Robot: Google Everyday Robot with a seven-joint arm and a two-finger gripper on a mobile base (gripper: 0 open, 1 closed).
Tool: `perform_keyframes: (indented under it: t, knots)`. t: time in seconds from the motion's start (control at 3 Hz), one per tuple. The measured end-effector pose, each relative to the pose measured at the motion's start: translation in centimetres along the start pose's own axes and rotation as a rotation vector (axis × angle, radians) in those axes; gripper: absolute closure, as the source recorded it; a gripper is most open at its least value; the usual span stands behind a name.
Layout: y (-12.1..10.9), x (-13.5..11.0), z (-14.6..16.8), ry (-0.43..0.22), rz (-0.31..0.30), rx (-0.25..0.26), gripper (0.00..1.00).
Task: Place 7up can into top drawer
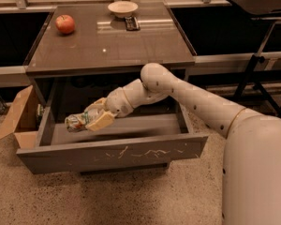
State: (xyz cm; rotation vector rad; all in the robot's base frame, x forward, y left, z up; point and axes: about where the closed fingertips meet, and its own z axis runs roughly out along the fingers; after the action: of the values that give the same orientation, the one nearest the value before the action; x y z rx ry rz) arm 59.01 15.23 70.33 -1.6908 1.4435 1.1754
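The 7up can (76, 121) is silvery-white with a green label and lies sideways in my gripper (94, 117). The gripper is shut on the can and holds it over the left part of the open top drawer (117, 153), just above its floor. The drawer is pulled out from under the brown table, and its grey front panel bears white scratches. My white arm reaches in from the right across the drawer.
A red apple (65, 24) sits at the table's (131, 46) back left. A white bowl (122, 7) and a dark remote (131, 23) lie at the back middle. A brown cardboard box (18, 118) stands left of the drawer. A black stand (257, 55) is at right.
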Motion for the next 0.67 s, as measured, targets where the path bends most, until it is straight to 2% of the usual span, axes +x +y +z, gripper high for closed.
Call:
perform_keyframes:
  t: [0.33, 0.67]
  knots:
    - [-0.7, 2.9, -0.2, -0.012, 0.044, 0.031, 0.73]
    - [-1.8, 4.7, -0.7, -0.017, 0.062, 0.048, 0.5]
